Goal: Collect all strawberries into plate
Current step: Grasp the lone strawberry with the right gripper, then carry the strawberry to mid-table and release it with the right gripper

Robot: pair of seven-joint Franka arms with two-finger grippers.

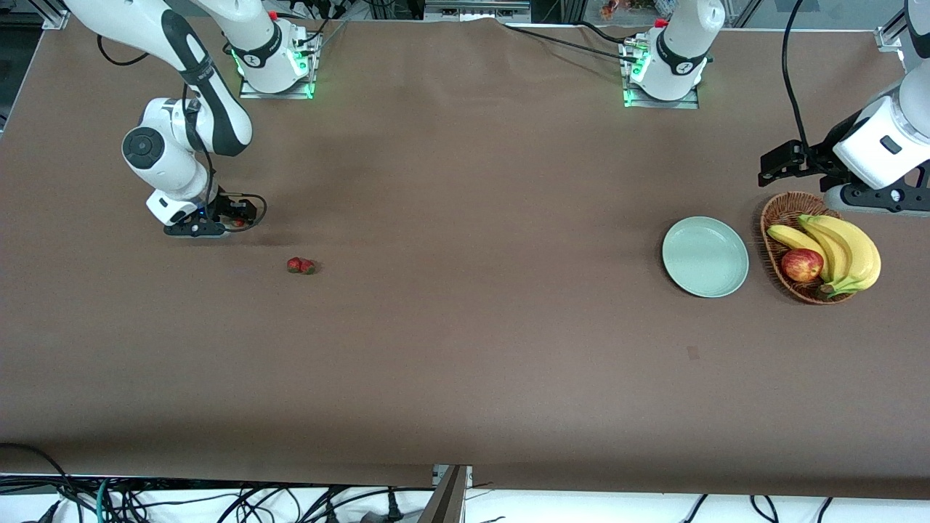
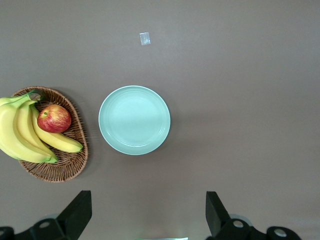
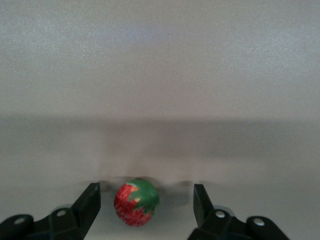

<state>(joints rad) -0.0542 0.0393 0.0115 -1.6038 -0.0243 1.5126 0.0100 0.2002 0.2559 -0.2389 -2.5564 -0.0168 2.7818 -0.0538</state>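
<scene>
A small red strawberry with a green cap [image 3: 136, 203] is lying on the brown cloth-covered table [image 1: 465, 349] between the right gripper's [image 3: 146, 202] fingers, touching neither, at the right arm's end. Two more small red strawberries [image 1: 301, 266] are lying together nearer the front camera. Toward the left arm's end, the round pale-green plate [image 2: 134, 120] is sitting just beside the brown wicker basket [image 2: 62, 165], which is holding yellow bananas [image 2: 25, 135] and a red-yellow apple [image 2: 54, 118]. The left gripper [image 2: 148, 215] is hanging over the table beside the plate.

Right pincer [image 3: 145, 200] low, open; left pincer [image 2: 147, 212] open.
</scene>
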